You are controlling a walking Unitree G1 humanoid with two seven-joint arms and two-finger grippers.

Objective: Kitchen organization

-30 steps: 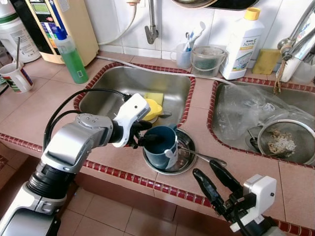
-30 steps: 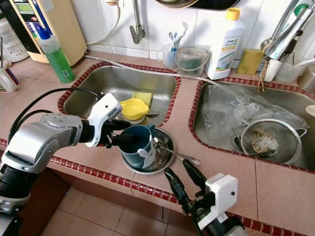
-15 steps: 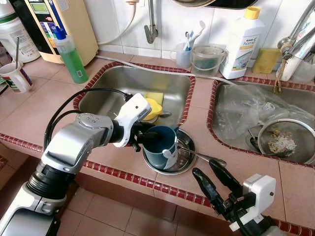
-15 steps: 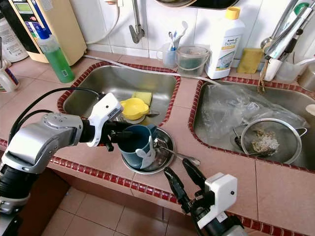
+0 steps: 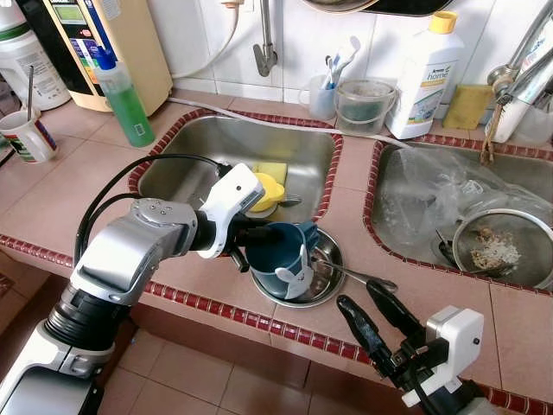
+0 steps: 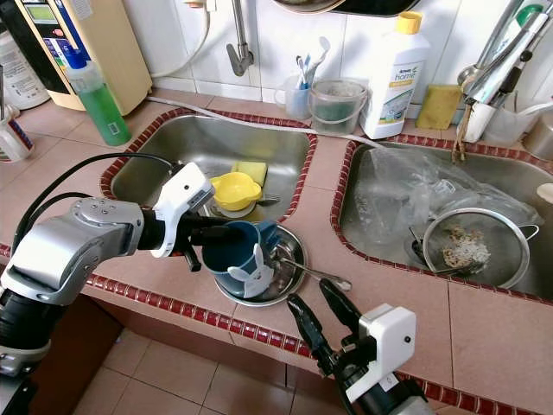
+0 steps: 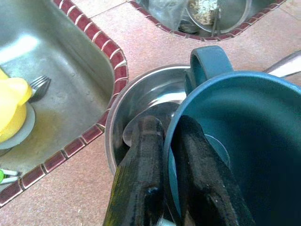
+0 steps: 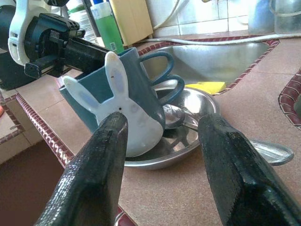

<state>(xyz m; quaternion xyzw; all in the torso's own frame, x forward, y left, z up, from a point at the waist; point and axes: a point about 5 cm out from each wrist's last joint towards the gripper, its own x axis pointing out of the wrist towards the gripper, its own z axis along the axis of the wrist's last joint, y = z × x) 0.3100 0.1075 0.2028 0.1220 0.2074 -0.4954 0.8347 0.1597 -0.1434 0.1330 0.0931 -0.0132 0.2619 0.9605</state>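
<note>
Left end effector (image 5: 244,245) clamped on blue mug (image 5: 278,257) rim, mug now tilted in steel bowl (image 5: 327,275) toward itself; lift not started. Right end effector (image 5: 373,316) wide, idle

Before me runs a tiled counter (image 5: 60,186) edged in dark red, with a sink (image 5: 199,160) at my left and a second sink (image 5: 518,177) at my right. A green bottle (image 5: 125,99) with a blue cap stands on the counter at the far left, near a striped cup (image 5: 26,137). Against the wall stands a white detergent bottle (image 5: 426,78) beside a yellow sponge (image 5: 467,108). A crumpled clear plastic bag (image 5: 423,192) lies in the second sink.
</note>
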